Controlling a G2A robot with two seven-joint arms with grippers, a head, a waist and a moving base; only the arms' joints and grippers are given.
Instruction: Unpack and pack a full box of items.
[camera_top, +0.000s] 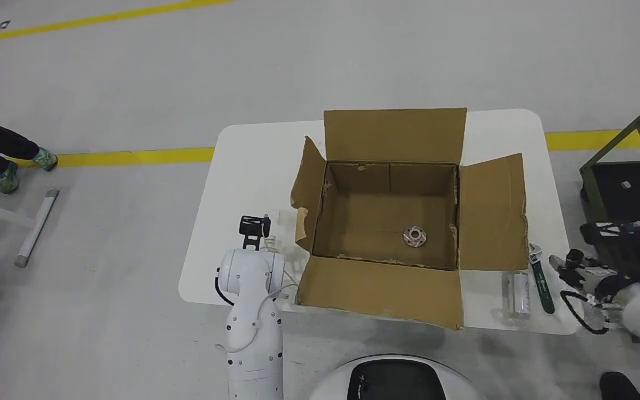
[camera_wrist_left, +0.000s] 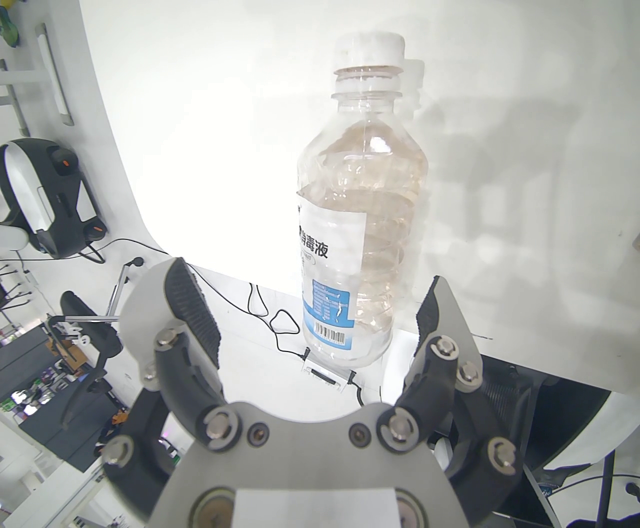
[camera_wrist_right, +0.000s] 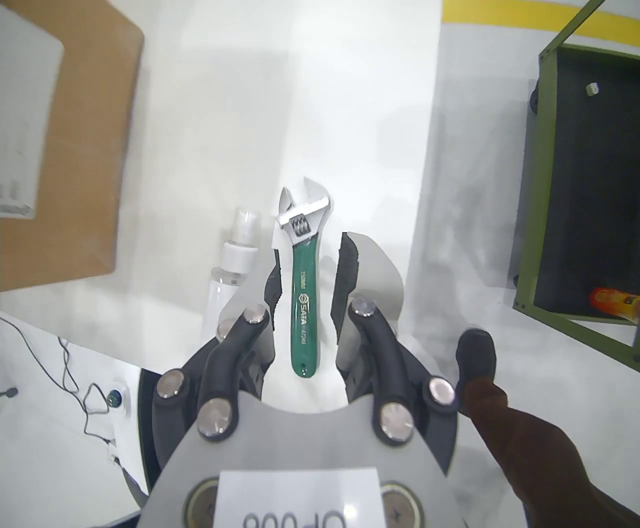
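The open cardboard box (camera_top: 395, 215) stands mid-table with one small round metal part (camera_top: 414, 236) on its floor. A clear bottle (camera_wrist_left: 360, 220) with a white cap and a blue-and-white label seems to lie on the white table near its left front edge. My left gripper (camera_wrist_left: 307, 277) is open above the bottle's base end, one finger on each side, not touching it; it also shows from above (camera_top: 255, 228). My right gripper (camera_wrist_right: 311, 247) is open over a green-handled wrench (camera_wrist_right: 304, 295), whose handle lies between the fingers, apart from them. From above, the wrench (camera_top: 540, 280) lies at the table's right front.
A small clear spray bottle (camera_wrist_right: 235, 255) lies beside the wrench, toward the box (camera_top: 516, 293). The box's four flaps are spread outward. A green cart (camera_wrist_right: 590, 200) stands off the table's right side. Cables hang below the table's front edge (camera_wrist_left: 260, 310).
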